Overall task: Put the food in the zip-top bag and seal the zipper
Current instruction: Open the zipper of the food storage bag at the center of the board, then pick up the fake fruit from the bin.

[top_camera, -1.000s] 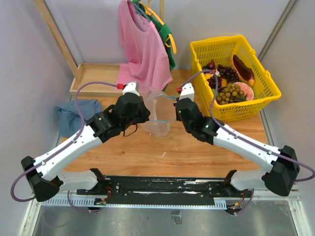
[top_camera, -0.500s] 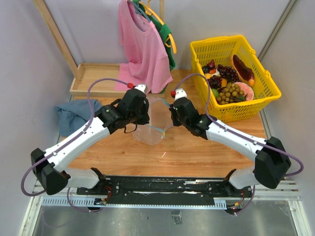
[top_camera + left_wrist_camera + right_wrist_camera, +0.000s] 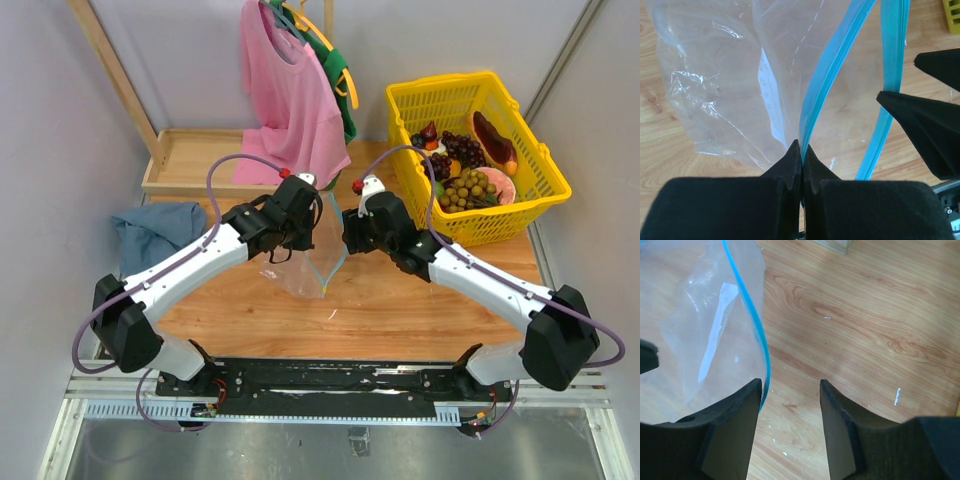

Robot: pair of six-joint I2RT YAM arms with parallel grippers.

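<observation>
Bare steel sheet (image 3: 330, 445) sits nearest, then the black mounting rail (image 3: 330, 385) with both arm bases at the table's near edge. The tabletop (image 3: 400, 300) is light wood planks, visible grain, a few small white flecks. Mid-table, the zip-top bag (image 3: 725, 75) is held up by its mouth, clear and crinkled, white label (image 3: 767, 85) showing through; can't tell if its bottom rests on the wood. Left gripper (image 3: 801, 150) is pressed together, pinching the teal zipper (image 3: 832, 65). Right gripper (image 3: 790, 382) has jaws spread, nothing clamped; the other zipper edge runs just beside one finger's inner face, contact unclear. Further back on the left, a blue cloth (image 3: 155, 230) lies bunched at the table edge, with a shallow wooden tray (image 3: 195, 155) behind it. On the far right, the yellow basket (image 3: 500, 225) holds the food (image 3: 465, 185), well apart from the bag. A pink shirt (image 3: 290, 100) hangs at the back over a green garment (image 3: 340, 85). Plain pale walls (image 3: 60, 120) all round.
</observation>
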